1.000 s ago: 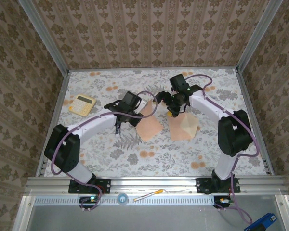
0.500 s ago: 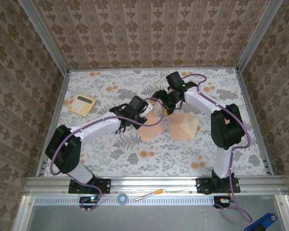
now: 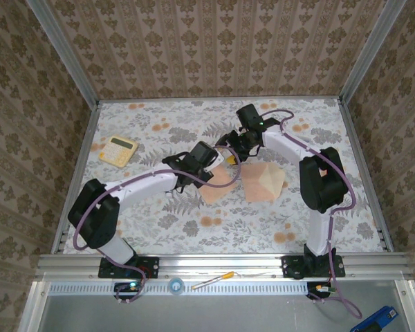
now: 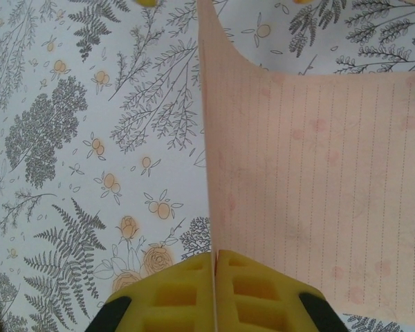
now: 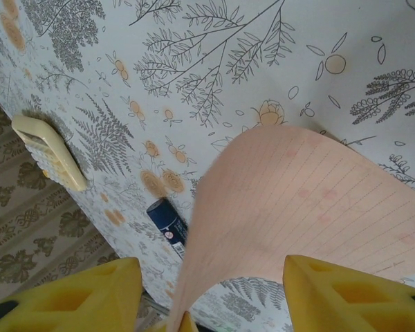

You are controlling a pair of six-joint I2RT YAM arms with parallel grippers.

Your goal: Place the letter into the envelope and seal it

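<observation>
The letter (image 4: 318,173), a lined salmon-pink sheet, is lifted at one edge and curls up from the table. My left gripper (image 4: 215,259) is shut on its near edge, with the paper pinched between the yellow pads. In the top view that gripper (image 3: 220,166) sits over the letter (image 3: 218,183) at mid-table. My right gripper (image 5: 211,277) is open, and its yellow fingers (image 5: 76,297) stand wide apart on either side of the letter's raised, curved edge (image 5: 297,200). The envelope (image 3: 266,181) lies flat just right of the letter, below the right gripper (image 3: 230,153).
A cream calculator (image 3: 117,149) lies at the far left of the table, also seen in the right wrist view (image 5: 48,152). A dark blue tube (image 5: 167,225) lies on the floral cloth near the letter. A pen (image 3: 211,280) rests on the front rail.
My left gripper has moved right with the letter's edge lifted. The right gripper has swung left over that raised edge, and its jaws have narrowed.
</observation>
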